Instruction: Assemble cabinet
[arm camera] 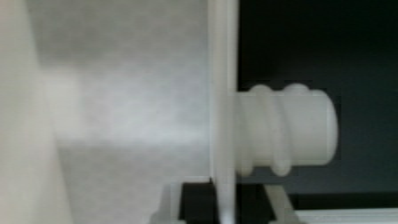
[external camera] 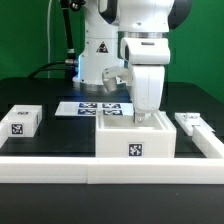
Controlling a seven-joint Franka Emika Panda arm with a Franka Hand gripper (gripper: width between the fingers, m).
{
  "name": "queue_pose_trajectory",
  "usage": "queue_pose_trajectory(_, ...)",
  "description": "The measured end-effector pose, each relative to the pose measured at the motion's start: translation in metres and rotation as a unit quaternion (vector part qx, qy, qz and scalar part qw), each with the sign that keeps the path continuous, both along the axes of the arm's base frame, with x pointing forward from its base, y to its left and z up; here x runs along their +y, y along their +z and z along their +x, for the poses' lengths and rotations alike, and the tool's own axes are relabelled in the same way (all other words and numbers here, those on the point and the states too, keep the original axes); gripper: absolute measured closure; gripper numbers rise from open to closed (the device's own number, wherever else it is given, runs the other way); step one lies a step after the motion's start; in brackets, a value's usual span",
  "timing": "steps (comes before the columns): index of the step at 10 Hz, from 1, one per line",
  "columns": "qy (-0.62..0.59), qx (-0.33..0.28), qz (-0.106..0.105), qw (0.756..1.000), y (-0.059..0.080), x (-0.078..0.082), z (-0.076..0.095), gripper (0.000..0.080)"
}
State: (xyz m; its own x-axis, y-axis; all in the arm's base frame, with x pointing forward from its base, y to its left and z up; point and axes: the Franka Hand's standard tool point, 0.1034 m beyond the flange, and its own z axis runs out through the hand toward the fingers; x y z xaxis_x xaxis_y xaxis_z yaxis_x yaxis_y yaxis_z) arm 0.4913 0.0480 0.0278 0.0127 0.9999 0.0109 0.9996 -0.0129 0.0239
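Observation:
The cabinet (external camera: pixel 135 143) is the large white box at the front middle, with a tag on its near face. My gripper (external camera: pixel 140 116) reaches down onto its top edge. In the wrist view the gripper (arm camera: pixel 226 202) is shut on a thin white panel (arm camera: pixel 222 90) seen edge-on, with a dark pad (arm camera: pixel 199 203) tight against each side. A white ribbed peg (arm camera: pixel 295 125) sticks out from one side of that panel. A broad white face (arm camera: pixel 107 110) fills the other side. I cannot tell whether the panel is the cabinet's own wall or a separate piece.
A small white tagged block (external camera: pixel 20 121) lies at the exterior view's left. The marker board (external camera: pixel 92 108) lies behind the cabinet near the robot base. Another white part (external camera: pixel 194 124) lies at the right. A low white rail (external camera: pixel 60 166) runs along the front.

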Motion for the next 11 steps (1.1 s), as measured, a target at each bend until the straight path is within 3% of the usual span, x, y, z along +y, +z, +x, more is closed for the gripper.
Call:
queue_pose_trajectory(7, 0.001, -0.009, 0.007, 1.0, 0.001, 0.06, 0.025, 0.0765)
queue_pose_trajectory(11, -0.006, -0.006, 0.005, 1.0, 0.0, 0.061, 0.025, 0.0765)
